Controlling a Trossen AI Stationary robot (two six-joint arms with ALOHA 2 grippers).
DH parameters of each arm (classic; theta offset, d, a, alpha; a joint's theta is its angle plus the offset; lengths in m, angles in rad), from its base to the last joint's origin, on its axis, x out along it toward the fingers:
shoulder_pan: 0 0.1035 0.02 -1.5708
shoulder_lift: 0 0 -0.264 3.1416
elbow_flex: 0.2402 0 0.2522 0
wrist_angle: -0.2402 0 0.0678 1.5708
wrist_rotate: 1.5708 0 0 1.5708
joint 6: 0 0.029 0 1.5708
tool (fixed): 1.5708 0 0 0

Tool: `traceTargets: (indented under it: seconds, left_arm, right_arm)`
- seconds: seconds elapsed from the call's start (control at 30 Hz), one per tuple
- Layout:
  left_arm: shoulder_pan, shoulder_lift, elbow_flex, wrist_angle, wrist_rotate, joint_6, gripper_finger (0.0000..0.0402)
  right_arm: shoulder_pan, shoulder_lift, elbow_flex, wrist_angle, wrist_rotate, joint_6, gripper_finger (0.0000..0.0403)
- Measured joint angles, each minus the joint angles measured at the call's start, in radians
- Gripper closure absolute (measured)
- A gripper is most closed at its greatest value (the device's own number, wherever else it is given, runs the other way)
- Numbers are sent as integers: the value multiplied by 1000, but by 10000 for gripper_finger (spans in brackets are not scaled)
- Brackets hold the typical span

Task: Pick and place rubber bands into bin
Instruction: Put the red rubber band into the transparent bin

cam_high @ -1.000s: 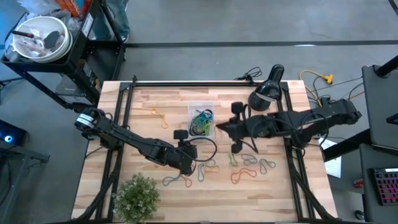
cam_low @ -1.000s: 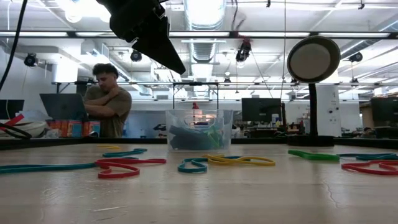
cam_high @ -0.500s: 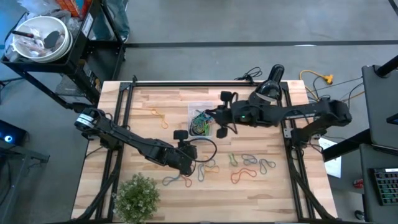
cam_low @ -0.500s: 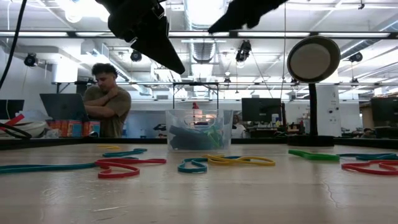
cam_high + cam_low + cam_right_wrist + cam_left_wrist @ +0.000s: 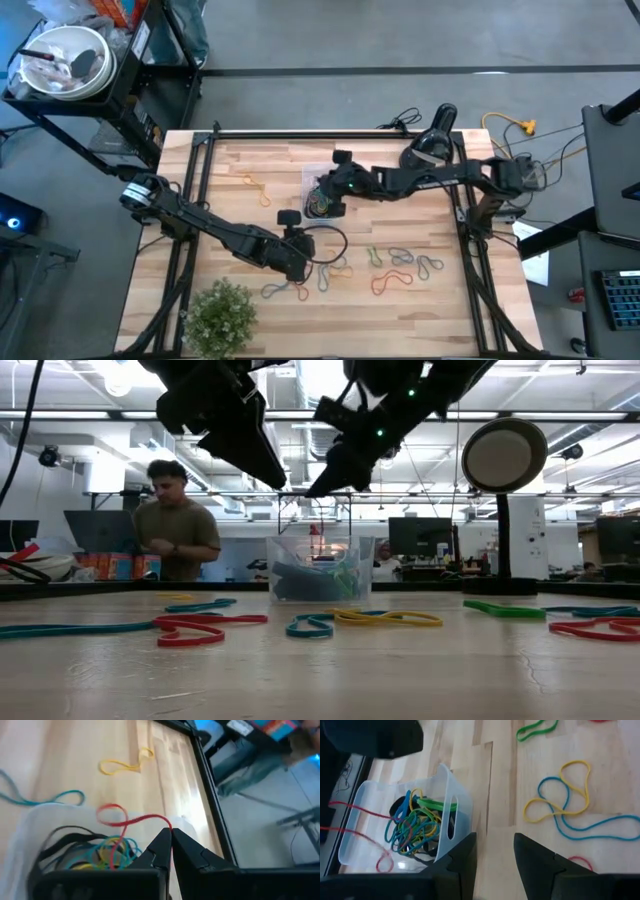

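The right end effector (image 5: 167, 851) is clenched on a red rubber band (image 5: 131, 819), which dangles from its tips over the clear bin (image 5: 322, 194), so the step in hand looks like the drop. The next move, I judge, calls for parting the fingers while the loop hangs inside the bin's walls, since a floppy band may cling to a pad or drape over the rim. The bin sits near the bench's (image 5: 240, 230) centre, slightly toward 12 o'clock, and holds a tangle of blue, green, yellow and black bands (image 5: 414, 822). The left end effector (image 5: 494, 857) hovers released at about 7 o'clock from the bin. More loose bands (image 5: 400, 268) lie on the bench toward 5 o'clock, and a yellow one (image 5: 254, 187) toward 9 o'clock.
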Motion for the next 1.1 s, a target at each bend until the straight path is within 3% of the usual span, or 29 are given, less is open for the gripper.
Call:
traceTargets:
  seconds: [0.63,0.77,1.1]
  left_arm:
    - [0,-1,19,-14,-2,59,288]
    - [0,-1,19,-16,-1,46,288]
    - [-1,-1,15,-58,1,8,288]
  right_arm:
    - [-29,49,40,-209,10,142,390]
    - [-29,49,40,-208,-73,153,363]
    - [1,21,38,-256,-77,153,279]
